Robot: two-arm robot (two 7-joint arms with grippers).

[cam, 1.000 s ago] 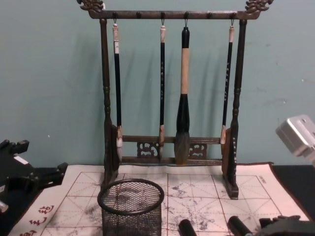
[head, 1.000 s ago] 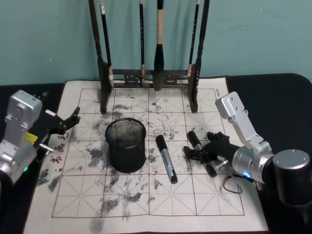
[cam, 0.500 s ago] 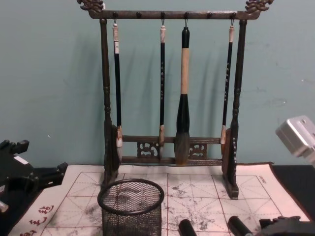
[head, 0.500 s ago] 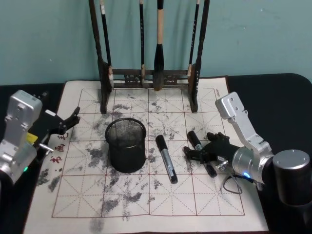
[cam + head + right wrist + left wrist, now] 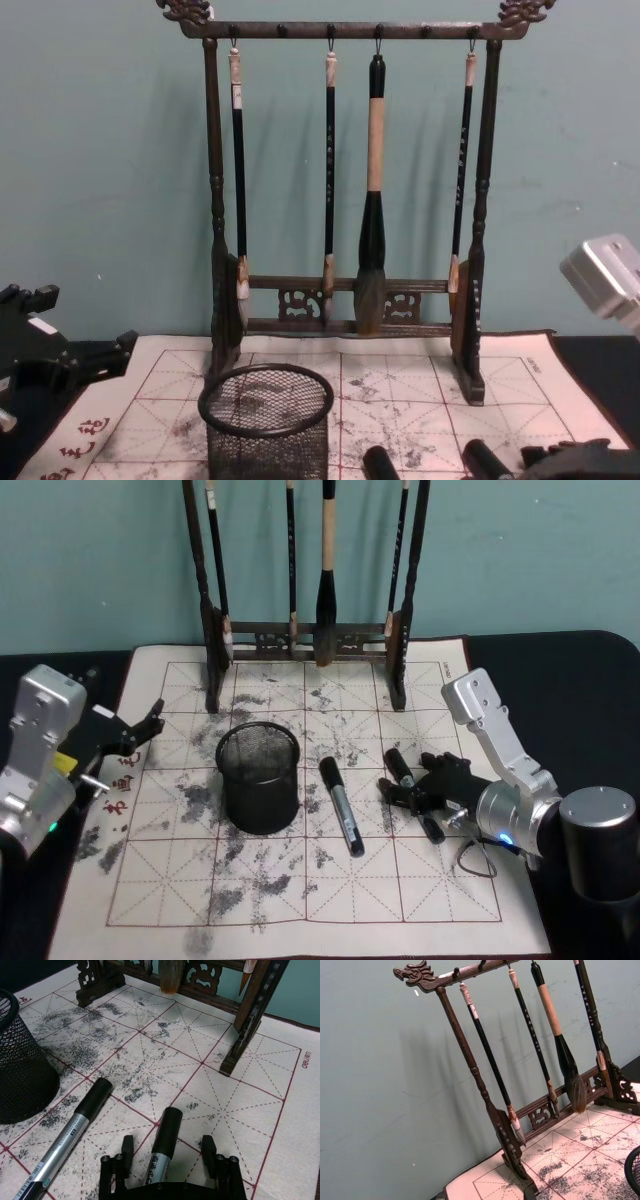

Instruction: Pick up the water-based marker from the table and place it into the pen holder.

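The right gripper (image 5: pixel 408 778) rests low on the ink-stained felt mat (image 5: pixel 300 890), its jaws apart and set astride the water-based marker (image 5: pixel 398 765). In the right wrist view the marker (image 5: pixel 165 1142) lies flat between the two fingers (image 5: pixel 126 1152), its black cap pointing out past the tips toward the brush rack (image 5: pixel 250 1015). A gap shows on each side of the barrel, so the jaws are not clamped on it.

A second marker (image 5: pixel 340 805) lies flat on the mat between the right gripper and the pen holder (image 5: pixel 258 780), near the holder but apart from it.

The pen holder stands upright on the mat to the robot's left of both markers, and its open mouth shows bare mesh down to the bottom. In the chest view it (image 5: pixel 266 430) stands in front of the rack's left post.

The brush rack (image 5: pixel 305 635) stands at the back of the mat with four brushes (image 5: pixel 372 180) hanging from its top bar.

The left gripper (image 5: pixel 145 730) sits off the mat's left edge above the black bench (image 5: pixel 580 680), jaws apart, well away from both markers.
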